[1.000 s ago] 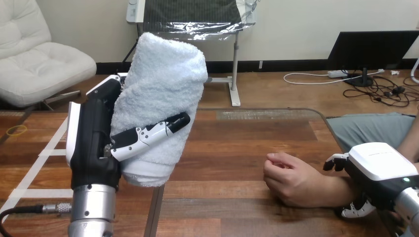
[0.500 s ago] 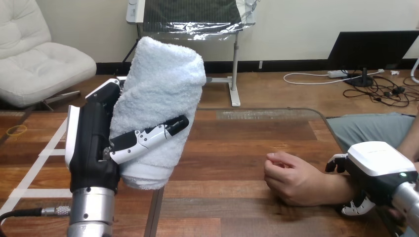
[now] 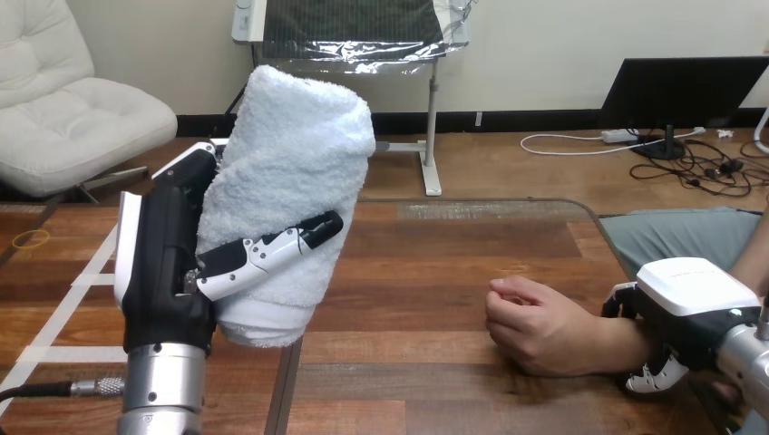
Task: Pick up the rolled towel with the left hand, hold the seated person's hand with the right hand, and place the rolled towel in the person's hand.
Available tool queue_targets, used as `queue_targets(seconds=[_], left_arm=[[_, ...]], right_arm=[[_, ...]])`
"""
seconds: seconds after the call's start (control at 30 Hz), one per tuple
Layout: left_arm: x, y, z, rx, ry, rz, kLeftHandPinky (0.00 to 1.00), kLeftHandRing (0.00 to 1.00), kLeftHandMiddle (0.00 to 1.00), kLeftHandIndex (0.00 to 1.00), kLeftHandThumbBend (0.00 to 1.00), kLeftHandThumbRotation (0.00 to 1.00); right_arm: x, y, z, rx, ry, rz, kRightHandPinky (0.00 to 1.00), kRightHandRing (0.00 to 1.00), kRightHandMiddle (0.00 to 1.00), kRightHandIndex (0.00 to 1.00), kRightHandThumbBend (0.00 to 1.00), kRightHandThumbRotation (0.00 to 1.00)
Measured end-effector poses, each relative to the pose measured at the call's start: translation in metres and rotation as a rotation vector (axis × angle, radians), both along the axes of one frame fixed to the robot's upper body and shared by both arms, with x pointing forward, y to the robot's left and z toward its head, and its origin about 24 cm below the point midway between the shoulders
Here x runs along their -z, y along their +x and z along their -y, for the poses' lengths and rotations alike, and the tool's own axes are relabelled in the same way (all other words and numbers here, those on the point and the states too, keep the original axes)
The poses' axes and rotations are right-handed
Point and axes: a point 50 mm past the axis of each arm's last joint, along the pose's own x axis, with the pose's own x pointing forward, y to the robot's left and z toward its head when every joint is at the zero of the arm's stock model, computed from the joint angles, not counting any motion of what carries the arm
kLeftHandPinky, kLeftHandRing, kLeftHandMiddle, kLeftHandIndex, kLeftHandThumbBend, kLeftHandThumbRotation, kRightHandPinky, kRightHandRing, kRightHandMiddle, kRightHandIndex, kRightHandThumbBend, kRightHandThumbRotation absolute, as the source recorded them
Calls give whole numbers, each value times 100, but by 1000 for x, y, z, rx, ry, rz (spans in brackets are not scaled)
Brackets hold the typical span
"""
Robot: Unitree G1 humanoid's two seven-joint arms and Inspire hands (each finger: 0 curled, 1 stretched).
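1. My left hand (image 3: 168, 272) is at the left of the frame, raised above the table (image 3: 435, 263), with the rolled towel (image 3: 290, 181) standing nearly upright in it and leaning a little to the right.
2. I judge the roll is carried high and on end so it stays rolled and clears the table on the way across to the person.
3. That hand is clamped on the towel. My thumb (image 3: 272, 254) lies across the front of the roll, and the palm backs its left side. The other fingers are hidden behind the cloth.
4. The person's hand (image 3: 535, 331) rests on the table at lower right, well apart from the towel. Its fingers are loosely curled in, so there is no open palm yet to receive the roll.
5. My right hand (image 3: 694, 304) sits over the person's wrist (image 3: 617, 349) at the lower right edge. Fingertips show on the far side of the wrist and more on the near side, so I read it as closed round the wrist, steadying it for the handover.
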Motion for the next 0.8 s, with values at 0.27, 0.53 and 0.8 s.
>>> queue_targets(seconds=[0.27, 0.53, 0.8], left_arm=[[0, 0, -2, 1, -11, 3, 17, 22, 28, 35, 46, 0], [-1, 0, -3, -1, -11, 8, 17, 22, 28, 35, 46, 0], [-1, -1, -4, -6, -9, 8, 17, 22, 28, 35, 47, 0]], right_arm=[[1, 2, 1, 8, -3, -12, 52, 65, 69, 67, 100, 10], [2, 2, 2, 26, 0, -22, 47, 59, 64, 61, 92, 4], [1, 4, 4, 52, 29, -32, 30, 40, 48, 52, 87, 1]])
